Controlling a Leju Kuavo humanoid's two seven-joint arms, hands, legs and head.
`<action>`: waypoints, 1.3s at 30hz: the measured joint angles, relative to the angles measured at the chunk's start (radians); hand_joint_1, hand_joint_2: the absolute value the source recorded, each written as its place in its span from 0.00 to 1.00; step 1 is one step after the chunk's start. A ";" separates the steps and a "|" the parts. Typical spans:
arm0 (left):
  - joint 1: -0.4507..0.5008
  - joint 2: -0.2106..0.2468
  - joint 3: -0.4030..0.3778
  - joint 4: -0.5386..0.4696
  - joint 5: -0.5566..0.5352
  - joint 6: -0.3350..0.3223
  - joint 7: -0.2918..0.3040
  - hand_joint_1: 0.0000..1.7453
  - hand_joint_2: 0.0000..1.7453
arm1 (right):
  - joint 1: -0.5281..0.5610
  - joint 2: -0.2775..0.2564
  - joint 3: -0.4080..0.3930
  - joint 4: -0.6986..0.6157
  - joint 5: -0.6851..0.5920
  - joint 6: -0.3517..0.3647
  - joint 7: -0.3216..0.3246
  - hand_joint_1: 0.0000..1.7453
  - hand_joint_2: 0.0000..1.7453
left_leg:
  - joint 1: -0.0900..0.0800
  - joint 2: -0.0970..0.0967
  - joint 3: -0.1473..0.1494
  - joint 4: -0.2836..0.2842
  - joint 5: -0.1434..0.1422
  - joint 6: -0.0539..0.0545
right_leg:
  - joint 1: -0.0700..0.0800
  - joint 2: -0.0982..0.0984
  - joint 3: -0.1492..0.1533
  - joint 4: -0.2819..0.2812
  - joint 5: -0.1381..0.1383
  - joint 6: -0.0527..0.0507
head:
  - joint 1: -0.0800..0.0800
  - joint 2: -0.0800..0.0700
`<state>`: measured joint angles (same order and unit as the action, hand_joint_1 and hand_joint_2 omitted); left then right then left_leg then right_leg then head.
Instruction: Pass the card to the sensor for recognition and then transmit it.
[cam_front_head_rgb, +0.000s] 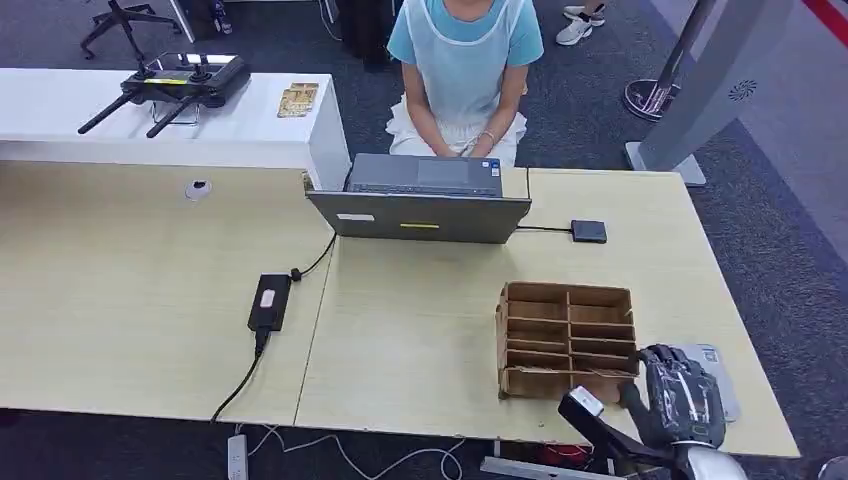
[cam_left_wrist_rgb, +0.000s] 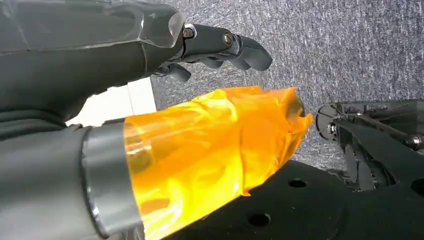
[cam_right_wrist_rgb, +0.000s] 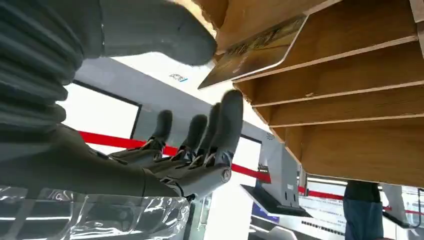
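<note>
Fingers (cam_right_wrist_rgb: 227, 117) just beside card (cam_right_wrist_rgb: 252, 52)

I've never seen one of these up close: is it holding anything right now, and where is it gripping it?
Nothing yet. The right robot hand is open, its thumb and fingers either side of the card sticking out of the wooden rack, not gripping. The left holds nothing.

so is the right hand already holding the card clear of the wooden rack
No, the card sits partly inside a slot of the wooden rack, with the right hand open around its free end.
</note>
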<state>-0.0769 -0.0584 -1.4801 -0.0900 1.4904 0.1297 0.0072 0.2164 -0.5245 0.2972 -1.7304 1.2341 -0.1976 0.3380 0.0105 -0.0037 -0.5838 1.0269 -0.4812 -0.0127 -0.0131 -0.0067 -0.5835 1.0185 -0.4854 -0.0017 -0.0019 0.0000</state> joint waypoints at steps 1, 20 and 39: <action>0.000 0.000 0.000 0.000 0.000 0.000 0.000 0.00 0.00 | 0.000 0.000 0.000 0.000 0.000 0.000 0.000 0.65 1.00 | 0.000 0.000 0.000 0.000 0.000 0.000 | 0.000 0.000 0.000 0.000 0.000 0.000 | 0.000 0.000; 0.000 0.000 0.000 0.000 0.002 0.000 0.000 0.00 0.00 | -0.001 0.000 0.000 0.000 0.001 -0.001 0.000 0.43 1.00 | 0.000 0.000 0.000 0.000 0.000 0.000 | 0.000 0.000 0.000 0.000 0.000 0.000 | 0.000 0.000; 0.000 0.000 0.000 0.000 0.011 0.000 -0.001 0.00 0.00 | -0.008 0.000 0.000 0.001 0.002 -0.011 -0.015 0.44 1.00 | 0.000 0.000 0.000 0.000 0.000 0.000 | 0.000 0.000 0.000 0.000 0.000 0.000 | 0.000 0.000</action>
<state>-0.0770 -0.0580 -1.4801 -0.0904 1.5011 0.1297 0.0061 0.2085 -0.5242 0.2972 -1.7292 1.2360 -0.2083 0.3227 0.0105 -0.0038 -0.5839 1.0269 -0.4812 -0.0127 -0.0131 -0.0067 -0.5834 1.0186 -0.4854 -0.0017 -0.0019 0.0004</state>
